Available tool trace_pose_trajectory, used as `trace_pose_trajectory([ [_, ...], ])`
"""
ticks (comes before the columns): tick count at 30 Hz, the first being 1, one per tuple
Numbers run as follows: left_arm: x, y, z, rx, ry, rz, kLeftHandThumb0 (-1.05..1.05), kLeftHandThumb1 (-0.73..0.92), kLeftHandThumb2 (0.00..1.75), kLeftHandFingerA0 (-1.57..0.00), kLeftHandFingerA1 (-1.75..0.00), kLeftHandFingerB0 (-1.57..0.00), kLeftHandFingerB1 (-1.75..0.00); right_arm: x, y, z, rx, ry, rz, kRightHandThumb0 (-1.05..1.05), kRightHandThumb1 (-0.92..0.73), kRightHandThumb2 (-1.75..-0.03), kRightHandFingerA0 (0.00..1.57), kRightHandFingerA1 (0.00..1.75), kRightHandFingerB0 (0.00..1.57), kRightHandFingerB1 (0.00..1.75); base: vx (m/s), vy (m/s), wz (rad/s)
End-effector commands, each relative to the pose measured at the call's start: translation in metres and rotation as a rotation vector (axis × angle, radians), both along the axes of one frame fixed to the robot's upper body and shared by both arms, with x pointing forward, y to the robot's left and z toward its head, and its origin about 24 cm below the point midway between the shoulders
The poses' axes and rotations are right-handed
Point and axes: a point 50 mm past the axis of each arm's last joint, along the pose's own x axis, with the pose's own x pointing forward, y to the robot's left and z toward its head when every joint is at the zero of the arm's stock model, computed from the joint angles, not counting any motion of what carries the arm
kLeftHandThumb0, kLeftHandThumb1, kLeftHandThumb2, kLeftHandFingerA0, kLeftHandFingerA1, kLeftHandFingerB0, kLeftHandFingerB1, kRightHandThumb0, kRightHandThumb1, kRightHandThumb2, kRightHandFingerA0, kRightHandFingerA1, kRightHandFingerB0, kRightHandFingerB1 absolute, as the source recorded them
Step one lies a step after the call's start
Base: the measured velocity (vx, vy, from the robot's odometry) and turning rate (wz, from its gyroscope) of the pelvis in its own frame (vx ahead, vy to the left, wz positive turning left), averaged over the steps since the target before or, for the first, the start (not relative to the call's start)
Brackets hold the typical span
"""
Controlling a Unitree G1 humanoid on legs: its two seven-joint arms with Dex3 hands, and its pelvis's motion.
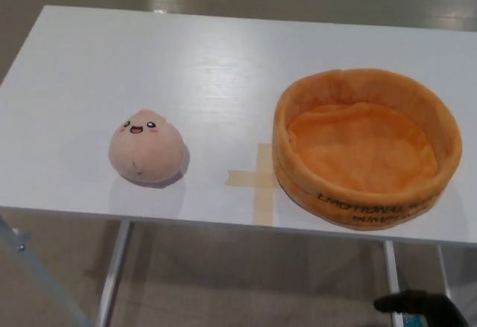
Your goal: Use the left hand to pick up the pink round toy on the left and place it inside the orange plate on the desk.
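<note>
While the head view looks down on the white desk (223,66), only one part of the robot shows: the right hand (421,308), a dark shape at the bottom right edge of the picture, below the desk's near edge. Too little of it is visible to tell whether its fingers are spread or closed, and nothing can be seen in its hold. The left hand does not appear anywhere in this view.

Up and far to the left of that right hand, the pink round toy (147,148) sits on the left part of the desk, resting on its base with its small face turned up toward the camera. It touches nothing but the desk surface.

Directly above the right hand, much nearer to it than the toy is, the orange plate (365,197) stands on the right part of the desk. It is a soft, round, walled dish with dark lettering on its near wall, and its inside holds nothing.

Between toy and plate, just beside the plate's left wall, a cross of tan tape (257,182) lies flat on the desk.
</note>
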Motion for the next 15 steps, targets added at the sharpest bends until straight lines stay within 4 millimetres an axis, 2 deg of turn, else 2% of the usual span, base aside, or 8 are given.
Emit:
trace_pose_trajectory([
  [1, 0.1116, -0.0069, 0.0544, -0.065, -0.463, -0.119, -0.4, 0.56, 0.58, -0.29, -0.35, -0.26, -0.3, 0.0025, 0.0015, 0.0013, 0.004, -0.028, 0.032, -0.12, -0.37, -0.6, 0.79, 0.78, 0.62, 0.63, 0.01, -0.013, 0.11],
  [8, 0.1114, -0.0071, 0.0533, -0.061, -0.466, -0.12, -0.37, 0.56, 0.57, -0.28, -0.34, -0.21, -0.28, 0.0011, 0.0009, 0.0005, -0.01, -0.027, 0.046, -0.15, -0.38, -0.6, 0.79, 0.75, 0.63, 0.63, 0.01, -0.009, -0.04],
  [9, 0.1108, -0.0071, 0.0529, -0.064, -0.467, -0.115, -0.44, 0.48, 0.68, -0.23, -0.41, -0.18, -0.36, 0.0005, 0.0007, 0.0001, -0.015, -0.025, 0.051, -0.15, -0.39, -0.6, 0.77, 0.74, 0.62, 0.62, 0.01, -0.014, -0.08],
  [13, 0.1111, -0.0066, 0.0532, -0.078, -0.47, -0.113, -0.44, 0.52, 0.65, -0.13, -0.35, -0.12, -0.32, 0.0002, 0.001, -0.0001, -0.01, -0.027, 0.049, -0.15, -0.38, -0.6, 0.77, 0.75, 0.61, 0.62, 0.0, -0.004, 0.02],
  [15, 0.1113, -0.0063, 0.0537, -0.075, -0.478, -0.119, -0.46, 0.48, 0.65, -0.14, -0.36, -0.13, -0.34, 0.0004, 0.0011, 0.0, -0.009, -0.027, 0.049, -0.14, -0.38, -0.6, 0.77, 0.75, 0.62, 0.62, 0.0, 0.0, 0.0],
])
